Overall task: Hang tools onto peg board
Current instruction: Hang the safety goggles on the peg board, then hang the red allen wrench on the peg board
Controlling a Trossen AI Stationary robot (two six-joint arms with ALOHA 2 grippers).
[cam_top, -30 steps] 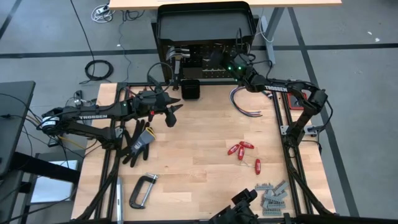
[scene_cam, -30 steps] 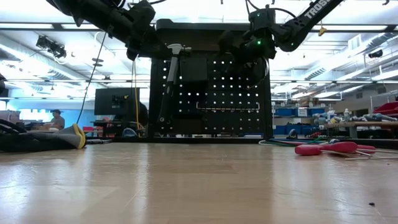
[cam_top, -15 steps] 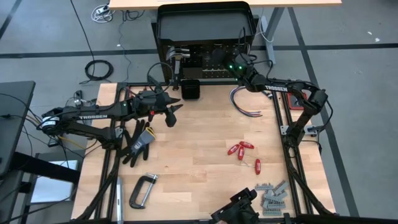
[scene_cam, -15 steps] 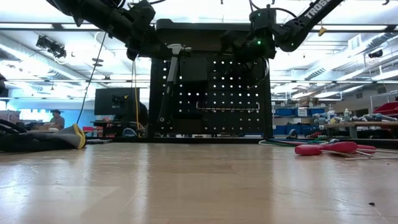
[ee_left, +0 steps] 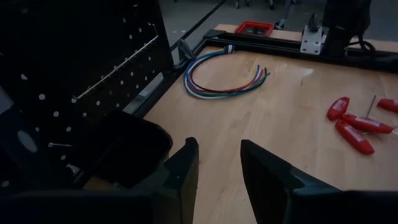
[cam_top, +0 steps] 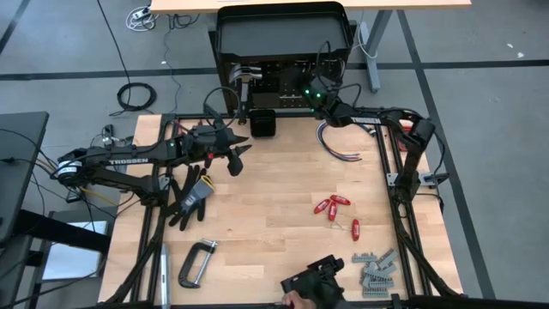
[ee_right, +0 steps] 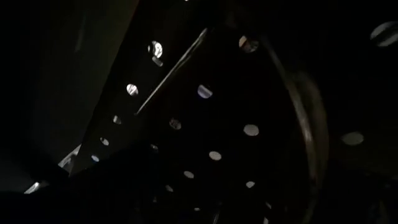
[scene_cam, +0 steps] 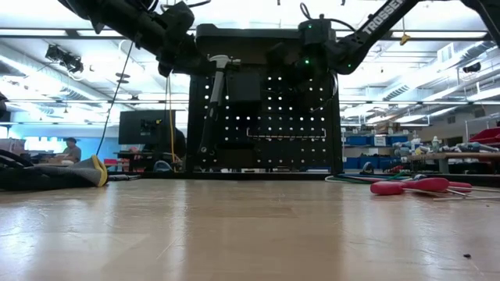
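The peg board [scene_cam: 266, 117] stands upright at the table's far edge, seen from above as a black stand [cam_top: 283, 81]. A hammer [scene_cam: 212, 101] hangs on its left part by its steel head [scene_cam: 219, 60], handle down. My right gripper [scene_cam: 291, 61] is level and close in front of the board's upper right part [cam_top: 300, 88]; it is open and I see nothing in it. My left gripper [ee_left: 219, 163] hovers open and empty left of the small black box [cam_top: 263, 123]. Red drivers [cam_top: 334, 206], a C-clamp [cam_top: 196, 262] and grey metal pieces [cam_top: 375, 268] lie on the table.
A black glove [cam_top: 190, 193] lies below the left arm. Coloured cables [cam_top: 339, 142] lie at the far right near the board's foot. At the near edge, a person's hand [cam_top: 293, 301] is at a black object [cam_top: 313, 279]. The table's middle is bare wood [cam_top: 274, 189].
My right gripper has gone toward the table's left along the front of the peg board and has rolled about its own line. At the near edge the black object has shifted left.
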